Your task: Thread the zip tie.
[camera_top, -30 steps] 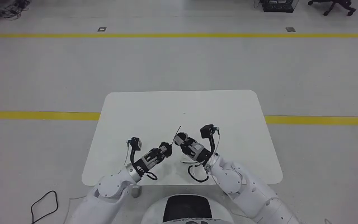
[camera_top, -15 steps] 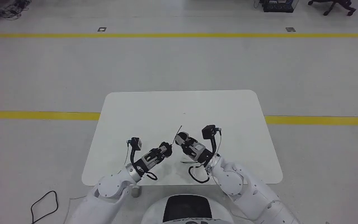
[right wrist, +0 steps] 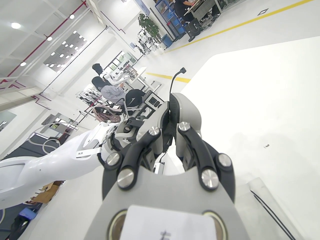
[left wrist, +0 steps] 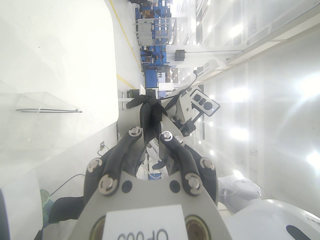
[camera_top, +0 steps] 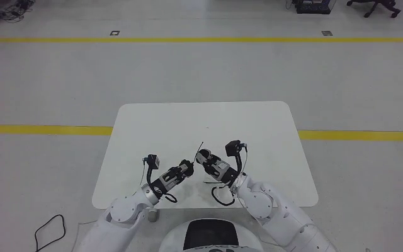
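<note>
Right claw (right wrist: 171,106): clenched on the zip tie (right wrist: 182,70), pinching the strap. The head end pokes out past the fingertips, toward 12 o'clock in the top view.
Left claw (left wrist: 150,111): clenched, just beside the right claw at its 8 o'clock, nearly tip to tip. Whether it pinches anything cannot be told.
Zip tie: held above the table (camera_top: 252,126), near its middle.
Handling: likely light, thin, springy plastic. It looks smooth, so it may slip or twist, and it should bend rather than break.
Hold: probably best just behind the head and near the tail tip, so the short free ends stay stiff enough to aim.
Nearby: a looped tie (left wrist: 50,111) lies in a clear box (left wrist: 50,96).
</note>
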### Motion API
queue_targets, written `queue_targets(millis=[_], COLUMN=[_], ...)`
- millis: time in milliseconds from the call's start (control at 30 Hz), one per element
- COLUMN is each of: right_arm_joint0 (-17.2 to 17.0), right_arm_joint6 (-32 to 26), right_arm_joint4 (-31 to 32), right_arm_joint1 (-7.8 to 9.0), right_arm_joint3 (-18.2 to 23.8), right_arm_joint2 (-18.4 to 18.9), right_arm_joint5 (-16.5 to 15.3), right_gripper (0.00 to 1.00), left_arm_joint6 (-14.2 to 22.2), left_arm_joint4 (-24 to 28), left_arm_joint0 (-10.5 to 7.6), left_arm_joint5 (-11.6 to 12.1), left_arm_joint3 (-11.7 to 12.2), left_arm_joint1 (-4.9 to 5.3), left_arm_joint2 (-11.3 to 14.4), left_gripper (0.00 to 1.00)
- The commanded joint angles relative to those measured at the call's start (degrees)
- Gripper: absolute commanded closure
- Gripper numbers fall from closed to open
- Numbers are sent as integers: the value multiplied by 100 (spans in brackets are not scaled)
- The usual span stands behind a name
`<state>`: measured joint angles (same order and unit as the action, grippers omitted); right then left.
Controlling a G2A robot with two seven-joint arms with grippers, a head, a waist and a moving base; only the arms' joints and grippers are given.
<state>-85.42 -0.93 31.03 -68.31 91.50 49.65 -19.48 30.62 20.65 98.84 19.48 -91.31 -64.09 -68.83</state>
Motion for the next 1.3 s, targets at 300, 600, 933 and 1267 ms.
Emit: queue_targets(millis=[300, 600, 933, 1267], right_arm_joint0=[17, 19, 49, 73], right_arm_joint6=[-9, -11, -70, -36], right_arm_joint4=[-6, -21, -58, -96], right_arm_joint1=[-27, -20, -15, -13], right_arm_joint3=[-22, 7, -15, 5], right_arm_joint2=[-4, -29, -66, -115], right_arm_joint5=[0, 0, 0, 0], right_gripper=[100, 100, 100, 100], left_arm_joint6=[0, 0, 0, 0], left_arm_joint4=[0, 0, 0, 0], left_arm_joint0=[0, 0, 0, 0], left_arm_joint5=[0, 0, 0, 0], left_arm_joint3=[0, 0, 0, 0], left_arm_joint1=[0, 0, 0, 0], left_arm_joint2=[0, 0, 0, 0], left_gripper=[100, 100, 100, 100])
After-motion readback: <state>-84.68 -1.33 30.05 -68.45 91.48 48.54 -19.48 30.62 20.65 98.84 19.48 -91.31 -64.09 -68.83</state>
